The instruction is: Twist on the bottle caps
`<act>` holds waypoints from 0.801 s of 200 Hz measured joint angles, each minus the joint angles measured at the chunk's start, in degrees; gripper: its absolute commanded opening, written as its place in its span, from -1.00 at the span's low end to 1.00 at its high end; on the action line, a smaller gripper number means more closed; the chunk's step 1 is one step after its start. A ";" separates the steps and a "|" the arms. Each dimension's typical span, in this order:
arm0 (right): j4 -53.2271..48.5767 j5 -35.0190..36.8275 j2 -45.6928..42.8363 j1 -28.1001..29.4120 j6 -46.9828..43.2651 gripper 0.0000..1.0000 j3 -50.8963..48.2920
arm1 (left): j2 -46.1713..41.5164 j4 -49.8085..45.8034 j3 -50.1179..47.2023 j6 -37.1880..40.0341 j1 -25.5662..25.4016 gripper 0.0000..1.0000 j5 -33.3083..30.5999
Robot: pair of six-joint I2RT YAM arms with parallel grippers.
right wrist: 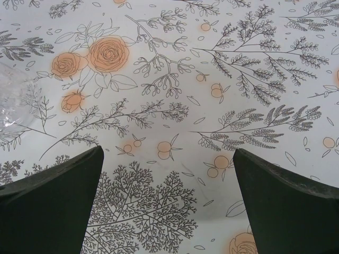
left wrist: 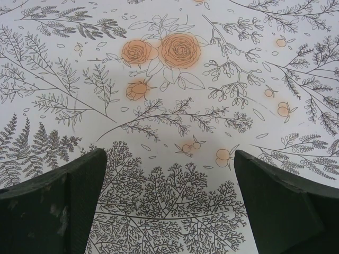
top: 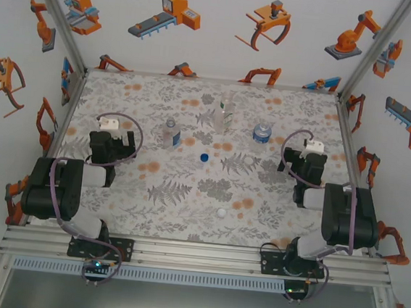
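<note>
Three clear bottles stand uncapped on the flowered table (top: 187,196): a slim blue-label bottle (top: 170,132), a taller green-label bottle (top: 225,112) and a squat blue-label bottle (top: 263,132). A blue cap (top: 204,157) lies between them and a white cap (top: 222,213) lies nearer the front. My left gripper (top: 113,134) hovers left of the slim bottle, open over bare cloth (left wrist: 169,159). On the other side, right of the squat bottle, my right gripper (top: 304,155) is open too, with nothing between its fingers (right wrist: 167,156). Clear plastic of a bottle (right wrist: 8,100) shows at the left edge of the right wrist view.
Printed walls close in the table on the left, back and right. Aluminium posts (top: 54,19) rise at the back corners. The arm bases sit on a metal rail (top: 196,255) at the near edge.
</note>
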 measured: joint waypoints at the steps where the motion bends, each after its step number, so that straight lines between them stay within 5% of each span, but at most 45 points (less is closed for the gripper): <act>1: 0.00 0.00 0.00 0.00 0.00 0.98 0.00 | 0.00 -0.02 0.00 0.00 0.00 0.94 0.00; 160: -0.04 -1.55 0.00 -1.31 0.04 0.98 0.20 | 0.00 -0.11 0.00 -0.09 1.46 0.93 0.96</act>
